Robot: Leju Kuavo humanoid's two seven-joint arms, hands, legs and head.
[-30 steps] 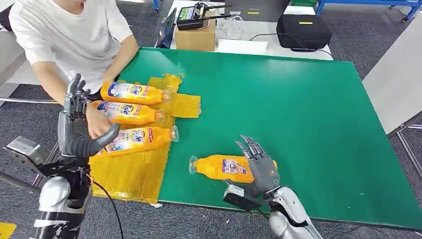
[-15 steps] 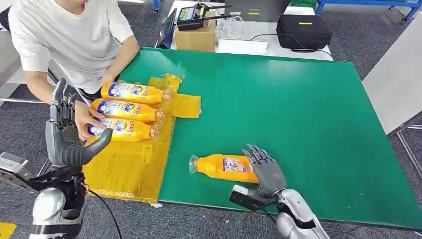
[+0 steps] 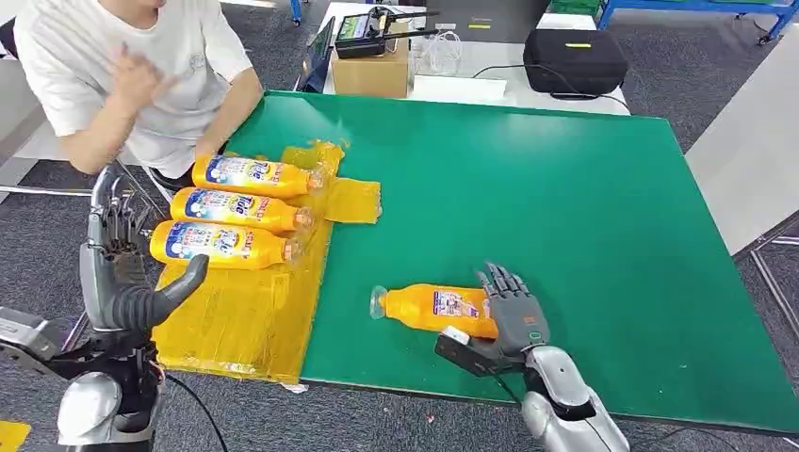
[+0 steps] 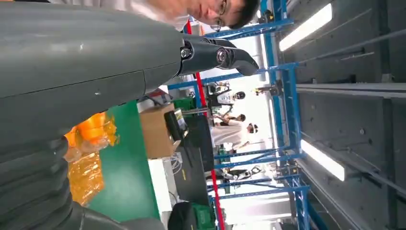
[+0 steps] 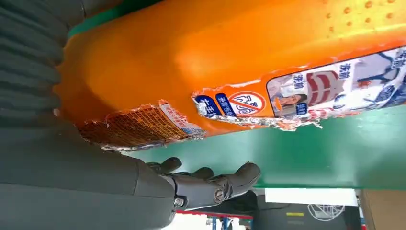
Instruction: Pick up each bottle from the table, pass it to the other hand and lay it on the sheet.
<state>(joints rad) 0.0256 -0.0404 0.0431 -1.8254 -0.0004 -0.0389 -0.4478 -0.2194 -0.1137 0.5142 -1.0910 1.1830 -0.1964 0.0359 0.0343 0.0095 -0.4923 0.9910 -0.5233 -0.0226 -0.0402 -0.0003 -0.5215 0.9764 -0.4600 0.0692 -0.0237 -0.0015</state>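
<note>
Green worktop (image 3: 565,217). Yellow sheet (image 3: 245,311) at worktop's left edge w/ 3 orange bottles (image 3: 231,209) lying side by side on it, caps toward worktop centre. 4th bottle (image 3: 429,308) lies on bare worktop near front edge, cap toward sheet. Right hand (image 3: 513,315) rests at its base end, fingers extended. Left hand (image 3: 118,268) raised left of sheet, fingers apart, holding nothing. Person (image 3: 132,66) in white shirt behind sheet.
</note>
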